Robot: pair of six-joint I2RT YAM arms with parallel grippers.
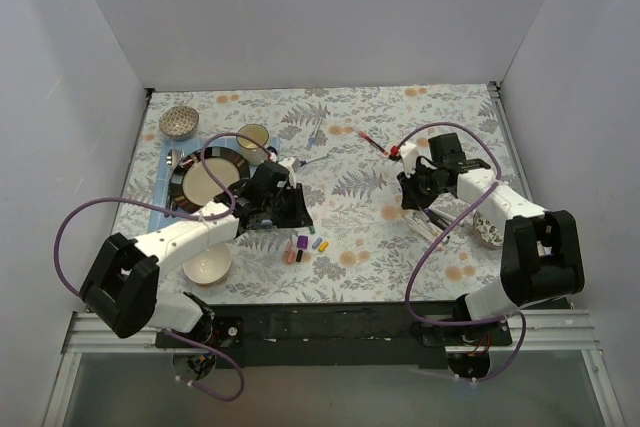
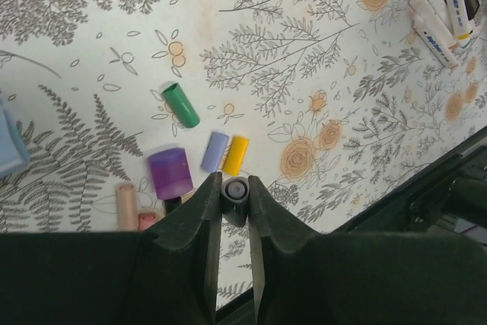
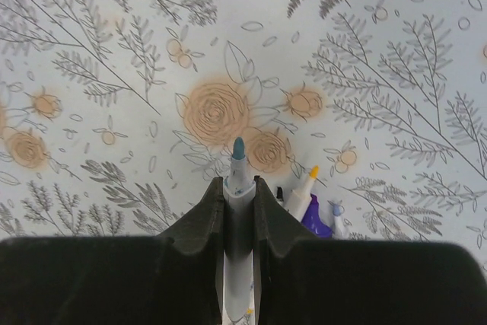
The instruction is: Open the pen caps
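My left gripper (image 2: 235, 188) is shut on a small dark grey pen cap (image 2: 236, 197), held just above the table. Below it lie loose pen caps: green (image 2: 181, 104), purple (image 2: 170, 173), lavender (image 2: 214, 151), yellow (image 2: 236, 155) and pink (image 2: 127, 207). In the top view this gripper (image 1: 290, 219) is just behind the cap cluster (image 1: 304, 245). My right gripper (image 3: 238, 184) is shut on a white pen (image 3: 238, 218) whose blue-green tip is bare. Uncapped pens with a yellow tip (image 3: 303, 192) and a purple end (image 3: 316, 218) lie under it. In the top view it (image 1: 418, 199) hovers over the pen pile (image 1: 437, 224).
A dark-rimmed plate (image 1: 182, 179), a cup (image 1: 252, 137) and a speckled bowl (image 1: 179, 122) stand at the back left. A white bowl (image 1: 208, 265) sits near the left arm, a patterned bowl (image 1: 487, 231) by the right arm. A red-ended pen (image 1: 378, 145) lies at the back centre.
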